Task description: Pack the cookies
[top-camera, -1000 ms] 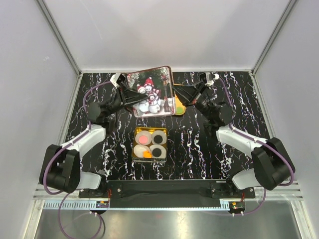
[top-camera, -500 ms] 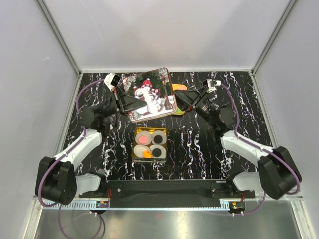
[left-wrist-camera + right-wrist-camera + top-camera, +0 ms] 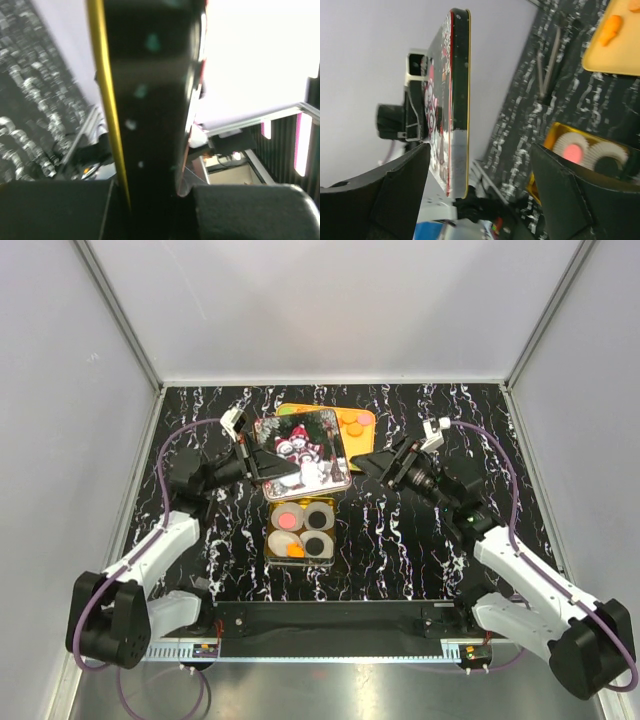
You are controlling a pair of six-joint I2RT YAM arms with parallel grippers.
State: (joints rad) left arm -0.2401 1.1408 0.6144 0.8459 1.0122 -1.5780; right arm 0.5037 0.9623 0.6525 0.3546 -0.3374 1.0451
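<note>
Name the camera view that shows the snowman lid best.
Top external: the snowman lid shows its printed face. The right wrist view shows the lid edge-on; the left wrist view only a blurred dark rim.

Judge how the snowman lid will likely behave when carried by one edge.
Probably stiff: the snowman lid looks flat and unbent edge-on, though only the left gripper clamps it. Likely light for its size, being a thin shell with a shallow rim. Its glossy surface may be slippery, so pinched at one edge it could pivot or slip.
</note>
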